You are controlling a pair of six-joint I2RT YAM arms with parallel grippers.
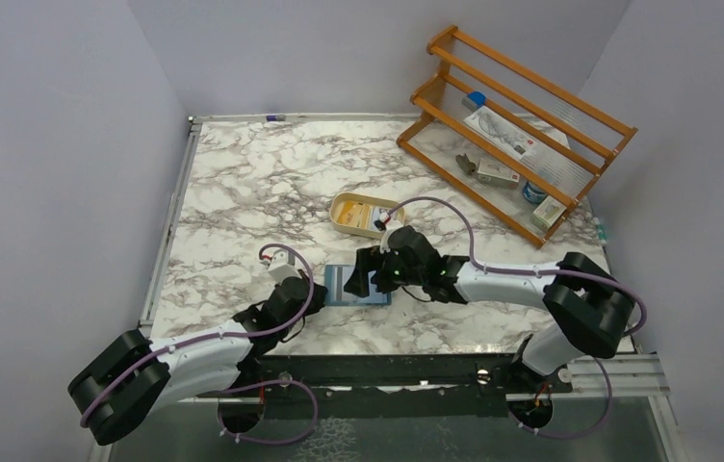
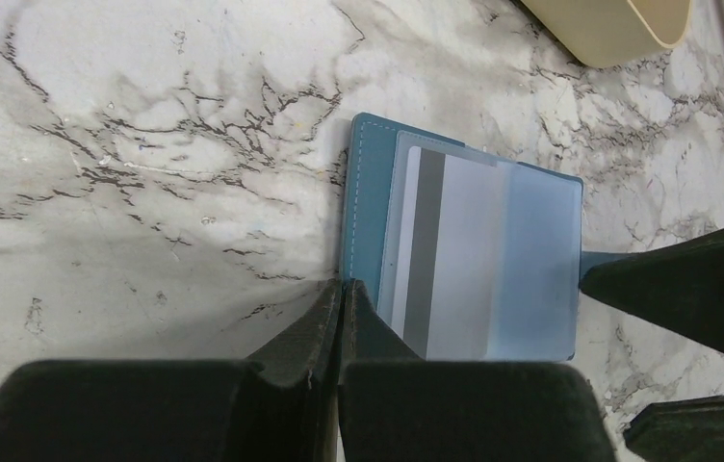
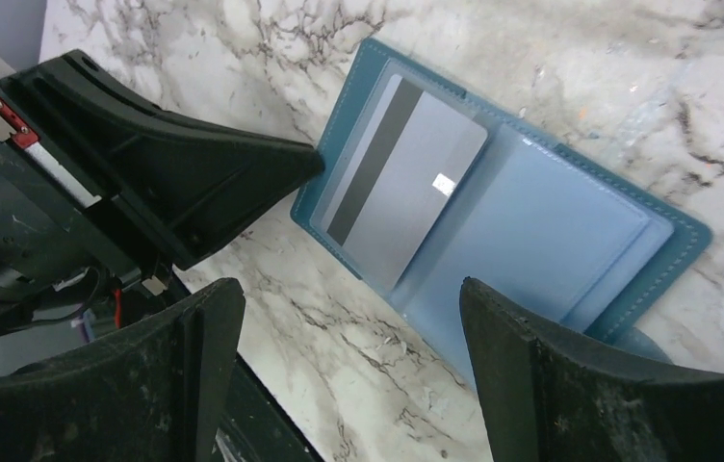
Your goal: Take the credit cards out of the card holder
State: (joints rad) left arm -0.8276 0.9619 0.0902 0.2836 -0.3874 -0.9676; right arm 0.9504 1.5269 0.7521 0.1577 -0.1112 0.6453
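The small teal-blue folding card holder (image 2: 368, 192) lies open and flat near the middle of the near edge of the surface (image 1: 233, 192), between the two arms. One pale plastic credit card with a dark stripe (image 2: 454, 250) sits in the clear pocket on its left half; no other card shows in the holder.

The left gripper (image 2: 342, 294) is pressed together with nothing between its fingers, its tips at the holder's left edge, probably to pin the holder so it cannot slide or fold shut. The right gripper (image 3: 349, 298) hangs over the holder with fingers spread wide and empty, likely lining up to draw the card out.

The surface is white marble-patterned with grey veins. A tan oval dish (image 1: 344, 204) sits just beyond the holder, and a slatted orange wooden rack (image 1: 531, 106) stands far right. Plain pale grey walls (image 1: 50, 144) close in three sides.
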